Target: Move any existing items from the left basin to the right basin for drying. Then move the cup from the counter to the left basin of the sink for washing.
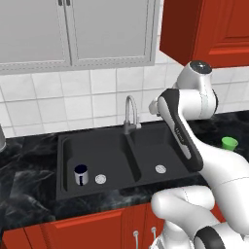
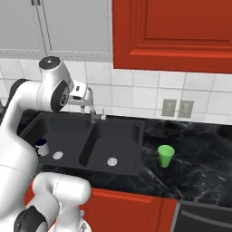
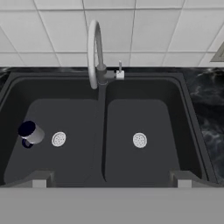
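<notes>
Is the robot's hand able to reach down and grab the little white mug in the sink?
Probably yes. The white mug stands upright in the left basin beside the drain, with nothing over it, and the fingers are spread wide open above the sink.

The right basin (image 3: 144, 127) is left bare down to its drain. The left basin (image 3: 65, 118) is occupied by the mug (image 3: 30, 133) beside its drain; the faucet (image 3: 95, 52) arches over the divider.
</notes>
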